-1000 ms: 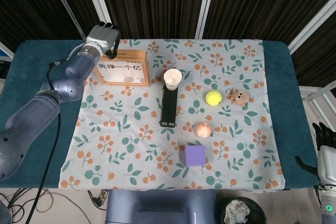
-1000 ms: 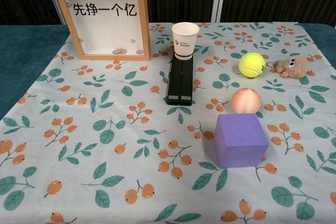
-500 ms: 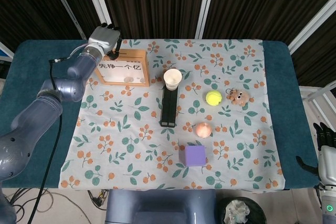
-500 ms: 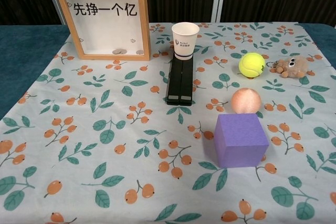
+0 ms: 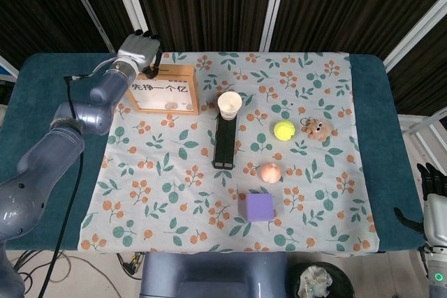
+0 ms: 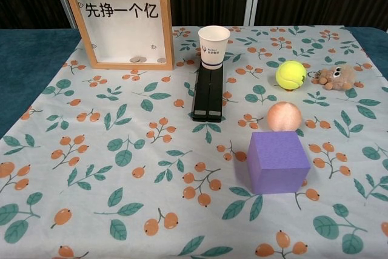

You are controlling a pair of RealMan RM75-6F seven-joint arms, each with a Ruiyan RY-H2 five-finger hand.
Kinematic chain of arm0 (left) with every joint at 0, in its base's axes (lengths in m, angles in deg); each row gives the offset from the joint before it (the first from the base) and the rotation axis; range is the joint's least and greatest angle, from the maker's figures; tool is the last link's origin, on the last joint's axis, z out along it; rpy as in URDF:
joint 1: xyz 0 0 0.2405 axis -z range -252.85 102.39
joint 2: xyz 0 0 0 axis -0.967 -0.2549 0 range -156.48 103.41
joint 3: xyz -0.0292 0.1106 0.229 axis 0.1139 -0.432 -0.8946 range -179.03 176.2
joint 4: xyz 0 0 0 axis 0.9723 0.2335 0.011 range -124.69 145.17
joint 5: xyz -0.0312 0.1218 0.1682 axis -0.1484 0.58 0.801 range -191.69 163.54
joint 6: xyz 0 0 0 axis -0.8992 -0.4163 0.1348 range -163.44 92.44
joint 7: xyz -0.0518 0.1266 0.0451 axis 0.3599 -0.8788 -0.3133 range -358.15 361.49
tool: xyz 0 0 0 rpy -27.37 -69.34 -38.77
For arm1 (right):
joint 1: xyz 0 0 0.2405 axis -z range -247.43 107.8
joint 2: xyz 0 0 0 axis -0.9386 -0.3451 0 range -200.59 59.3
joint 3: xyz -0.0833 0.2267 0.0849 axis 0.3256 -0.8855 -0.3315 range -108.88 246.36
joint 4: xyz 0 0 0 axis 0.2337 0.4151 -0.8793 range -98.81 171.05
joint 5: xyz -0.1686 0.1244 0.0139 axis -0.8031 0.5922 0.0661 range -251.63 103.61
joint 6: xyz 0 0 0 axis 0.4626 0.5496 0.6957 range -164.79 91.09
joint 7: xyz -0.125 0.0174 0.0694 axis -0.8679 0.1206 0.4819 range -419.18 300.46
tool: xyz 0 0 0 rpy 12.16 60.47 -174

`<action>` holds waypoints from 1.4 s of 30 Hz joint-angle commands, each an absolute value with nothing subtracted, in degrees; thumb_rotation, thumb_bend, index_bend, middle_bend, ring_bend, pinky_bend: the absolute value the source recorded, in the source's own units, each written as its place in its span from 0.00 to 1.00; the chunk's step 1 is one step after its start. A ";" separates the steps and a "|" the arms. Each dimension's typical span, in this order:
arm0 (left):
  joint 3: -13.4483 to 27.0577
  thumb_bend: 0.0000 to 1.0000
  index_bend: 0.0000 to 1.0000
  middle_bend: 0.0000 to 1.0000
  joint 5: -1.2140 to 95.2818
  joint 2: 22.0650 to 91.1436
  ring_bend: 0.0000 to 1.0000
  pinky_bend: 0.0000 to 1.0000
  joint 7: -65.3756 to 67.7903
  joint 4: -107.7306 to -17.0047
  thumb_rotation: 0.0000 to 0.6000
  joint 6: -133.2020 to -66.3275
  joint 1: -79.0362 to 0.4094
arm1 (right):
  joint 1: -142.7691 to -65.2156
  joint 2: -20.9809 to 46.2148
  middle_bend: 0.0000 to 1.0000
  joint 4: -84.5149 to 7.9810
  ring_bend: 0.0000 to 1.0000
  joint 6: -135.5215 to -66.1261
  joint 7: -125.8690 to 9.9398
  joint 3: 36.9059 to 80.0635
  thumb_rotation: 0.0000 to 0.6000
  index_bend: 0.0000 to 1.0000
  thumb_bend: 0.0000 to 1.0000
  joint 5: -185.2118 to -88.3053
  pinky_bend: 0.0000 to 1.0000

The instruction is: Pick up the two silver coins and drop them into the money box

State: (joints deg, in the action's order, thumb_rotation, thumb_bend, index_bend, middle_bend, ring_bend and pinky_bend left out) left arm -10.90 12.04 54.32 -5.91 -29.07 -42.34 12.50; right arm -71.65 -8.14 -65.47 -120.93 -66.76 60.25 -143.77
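Left hand: my left hand (image 5: 140, 50) hovers over the wooden-framed, glass-fronted money box (image 6: 120, 20); I cannot tell its fingers' state.
Coins: flat silver coins (image 6: 139, 59) lie inside, at the bottom.
Handling: thin, slippery; I'd pinch by the edges.

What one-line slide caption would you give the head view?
Left hand poised over the top edge of the wooden money box, coins already inside, beside a paper cup, tennis ball and purple cube.
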 commanded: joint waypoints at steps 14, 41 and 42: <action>-11.80 0.60 0.62 0.10 16.32 53.41 0.00 0.00 -0.77 -29.86 1.00 -42.08 13.02 | -71.70 -8.22 0.00 -65.66 0.00 -120.81 -66.96 60.25 1.00 0.02 0.26 -143.70 0.00; -13.93 0.60 0.52 0.09 21.10 53.92 0.00 0.00 4.49 -30.28 1.00 -42.02 14.29 | -71.77 -8.33 0.00 -65.99 0.00 -120.58 -67.17 60.17 1.00 0.02 0.26 -143.25 0.00; -13.98 0.60 0.52 0.09 21.22 53.96 0.00 0.00 4.61 -30.26 1.00 -42.05 14.34 | -71.78 -8.32 0.00 -65.98 0.00 -120.56 -67.20 60.17 1.00 0.02 0.26 -143.21 0.00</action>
State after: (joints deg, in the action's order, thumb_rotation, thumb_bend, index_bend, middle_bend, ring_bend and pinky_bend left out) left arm -13.96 21.20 53.94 4.59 -30.27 -42.04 14.32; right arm -71.78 -8.32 -65.99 -120.55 -67.20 60.17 -143.21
